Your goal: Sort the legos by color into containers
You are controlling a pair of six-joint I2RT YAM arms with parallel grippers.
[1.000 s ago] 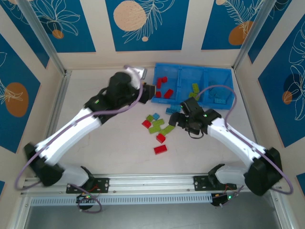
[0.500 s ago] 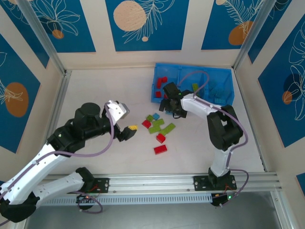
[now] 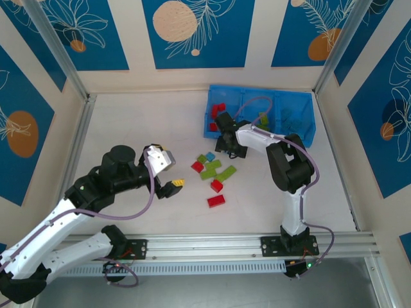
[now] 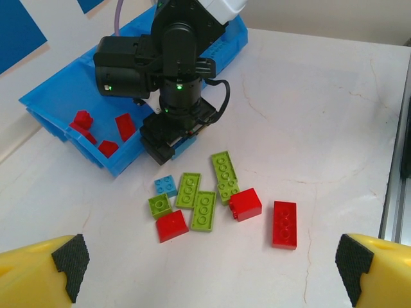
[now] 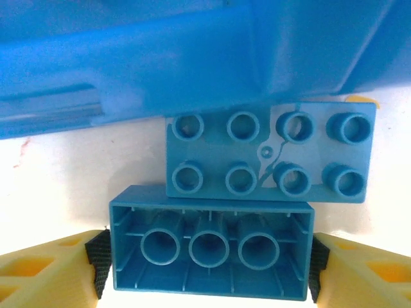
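Open tabletop (image 3: 128, 122) left of loose legos (image 3: 210, 172), right arm (image 3: 257, 136) lying across bin (image 3: 282, 95) front

We count three red legos (image 4: 284, 224), five lime green legos (image 4: 225, 176) and one small light blue lego (image 4: 166, 186) on the open bench (image 4: 334, 115). Two larger light blue legos (image 5: 266, 157) lie by the three-compartment bin (image 3: 257, 93), with four more red ones inside.

White-and-black arms (image 3: 61, 218); purple cables (image 3: 152, 189); yellow fingers (image 4: 29, 276).
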